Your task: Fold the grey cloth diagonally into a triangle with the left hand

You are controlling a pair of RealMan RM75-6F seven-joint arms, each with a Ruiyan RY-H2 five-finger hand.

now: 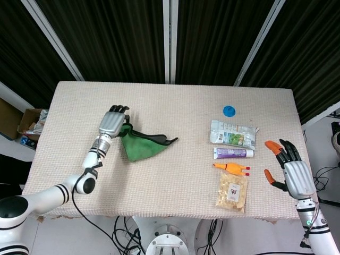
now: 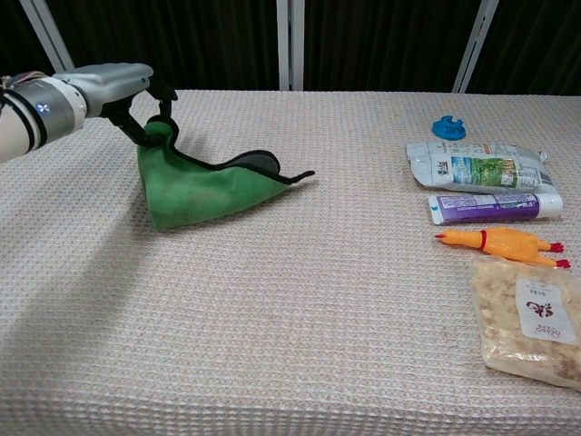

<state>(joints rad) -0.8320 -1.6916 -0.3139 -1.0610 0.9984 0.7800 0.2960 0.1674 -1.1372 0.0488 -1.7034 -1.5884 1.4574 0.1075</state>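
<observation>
The cloth (image 1: 142, 147) (image 2: 204, 188) shows green on its upper side, with a dark grey inner face and black edging, and lies folded over into a rough triangle left of the table's middle. My left hand (image 1: 111, 122) (image 2: 113, 84) pinches its raised corner at the cloth's far left end, lifted off the table. A black-edged tip points right towards the table's centre. My right hand (image 1: 290, 168) hovers off the table's right edge, fingers spread, holding nothing; the chest view does not show it.
On the right side lie a blue cap (image 1: 229, 111), a white-green packet (image 1: 232, 133), a toothpaste tube (image 1: 232, 153), an orange rubber chicken (image 1: 231, 168) and a snack bag (image 1: 232, 192). The beige table (image 1: 175, 106) ends just beyond them.
</observation>
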